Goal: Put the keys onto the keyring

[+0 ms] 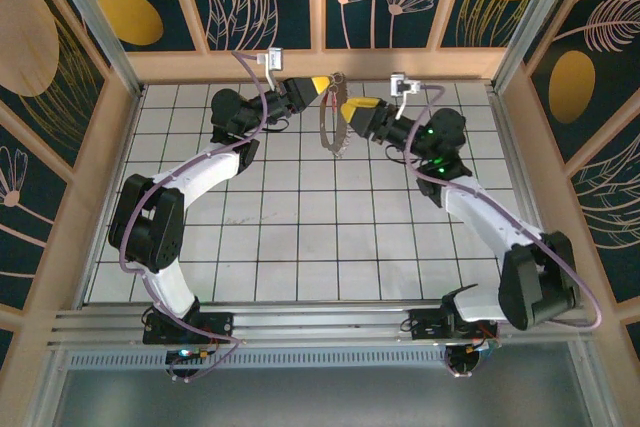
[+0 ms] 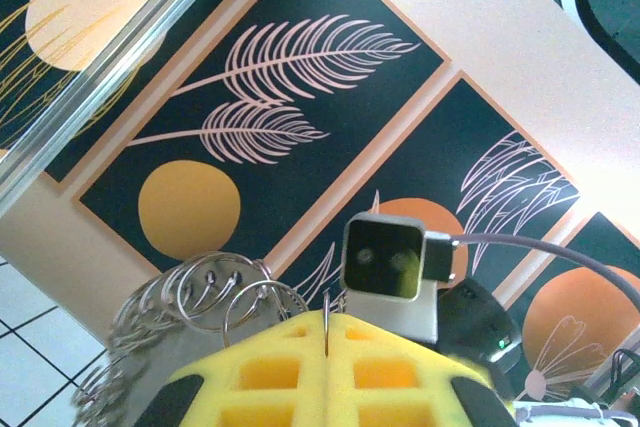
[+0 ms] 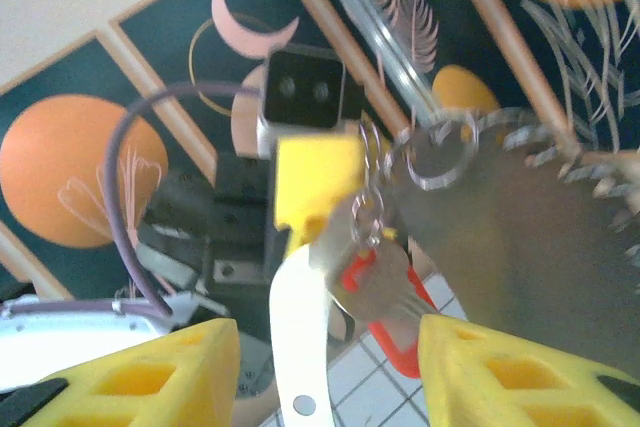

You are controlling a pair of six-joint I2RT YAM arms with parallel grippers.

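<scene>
Keyring (image 1: pixel 331 125), one, in grip of left tool (image 1: pixel 322 85); one key (image 3: pixel 385 297), maybe on it; right tool (image 1: pixel 346 106) wide.

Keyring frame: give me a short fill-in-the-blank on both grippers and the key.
1. The left gripper is ____ (open or shut) on the keyring.
2. The right gripper has its yellow fingers ____ (open or shut).
3. In the right wrist view, the key hanging between those fingers has a plastic head coloured ____.

Missing words: shut; open; red
</scene>
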